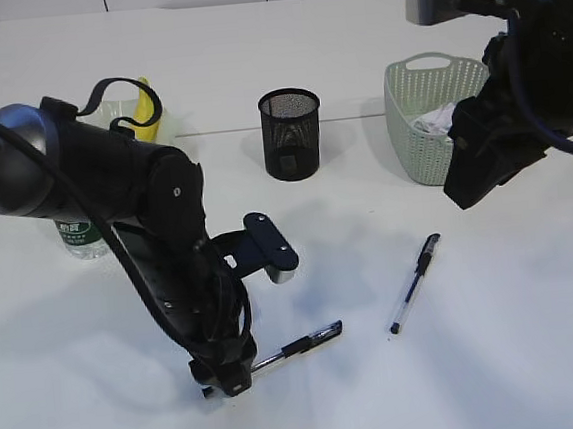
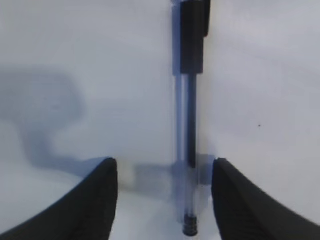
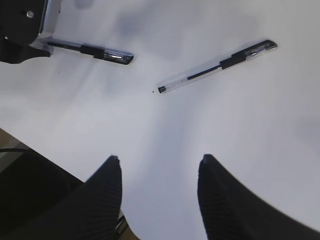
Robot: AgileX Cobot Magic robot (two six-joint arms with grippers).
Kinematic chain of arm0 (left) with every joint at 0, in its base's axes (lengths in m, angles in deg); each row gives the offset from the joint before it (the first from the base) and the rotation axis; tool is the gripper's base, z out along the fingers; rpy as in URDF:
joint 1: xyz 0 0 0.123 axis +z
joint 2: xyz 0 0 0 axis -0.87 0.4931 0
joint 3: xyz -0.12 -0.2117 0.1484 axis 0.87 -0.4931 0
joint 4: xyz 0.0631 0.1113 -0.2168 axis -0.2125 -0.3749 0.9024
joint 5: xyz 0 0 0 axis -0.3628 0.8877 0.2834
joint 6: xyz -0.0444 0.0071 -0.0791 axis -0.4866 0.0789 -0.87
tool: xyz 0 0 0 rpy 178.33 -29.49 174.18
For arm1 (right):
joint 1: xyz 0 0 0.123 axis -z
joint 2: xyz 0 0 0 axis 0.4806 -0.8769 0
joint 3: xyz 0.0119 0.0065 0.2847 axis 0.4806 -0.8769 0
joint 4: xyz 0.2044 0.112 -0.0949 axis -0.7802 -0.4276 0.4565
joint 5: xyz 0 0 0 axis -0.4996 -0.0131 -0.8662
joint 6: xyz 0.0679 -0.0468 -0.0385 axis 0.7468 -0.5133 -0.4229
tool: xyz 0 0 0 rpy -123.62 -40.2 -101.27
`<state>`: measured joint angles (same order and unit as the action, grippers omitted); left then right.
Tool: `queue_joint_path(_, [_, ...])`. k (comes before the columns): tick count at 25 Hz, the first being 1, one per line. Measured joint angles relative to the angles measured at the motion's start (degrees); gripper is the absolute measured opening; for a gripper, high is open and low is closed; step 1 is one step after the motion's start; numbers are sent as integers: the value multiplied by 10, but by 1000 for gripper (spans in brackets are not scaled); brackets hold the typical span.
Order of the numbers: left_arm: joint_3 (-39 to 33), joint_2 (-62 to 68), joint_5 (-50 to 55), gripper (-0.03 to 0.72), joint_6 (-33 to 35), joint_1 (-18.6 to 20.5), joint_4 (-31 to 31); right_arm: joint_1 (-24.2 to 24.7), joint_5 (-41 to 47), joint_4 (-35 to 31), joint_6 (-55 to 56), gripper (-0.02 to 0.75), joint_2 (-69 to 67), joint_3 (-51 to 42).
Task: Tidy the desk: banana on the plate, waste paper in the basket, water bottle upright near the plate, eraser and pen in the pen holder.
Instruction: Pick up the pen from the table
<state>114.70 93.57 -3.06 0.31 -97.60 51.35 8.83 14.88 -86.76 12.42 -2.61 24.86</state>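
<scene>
The left claw (image 2: 165,200) stands wide, its fingers either side of the near pen (image 2: 189,125) on the table (image 1: 501,376), not touching. The right claw (image 3: 159,192), half open, holds nothing. Two pens: the second (image 1: 414,284) lies right of the first. Only the exterior view shows the pen holder (image 1: 291,134), basket (image 1: 421,127), bottle (image 1: 83,239) and banana (image 1: 145,111) beyond.

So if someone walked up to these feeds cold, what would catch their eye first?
Probably the left gripper low over the table, jaws open either side of a clear pen lying at the near left. A second pen lies loose to its right, and behind them stand the black mesh pen holder and a pale green basket with paper in it. The right gripper hangs open above the table.
</scene>
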Motion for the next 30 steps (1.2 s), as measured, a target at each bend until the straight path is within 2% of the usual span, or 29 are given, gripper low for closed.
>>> queue_joint_path(8, [0, -1, 48, 249, 0, 0, -8, 0, 0, -1, 0, 372, 0, 0])
queue_joint_path(11, [-1, -1, 54, 200, 0, 0, -8, 0, 0, -1, 0, 372, 0, 0])
queue_joint_path(19, [-2, -1, 61, 106, 0, 0, -8, 0, 0, -4, 0, 372, 0, 0])
queue_joint_path(27, [-2, -1, 58, 90, 0, 0, -8, 0, 0, -4, 0, 372, 0, 0])
queue_joint_path(30, [-2, -1, 58, 58, 1, 0, -8, 0, 0, -4, 0, 372, 0, 0])
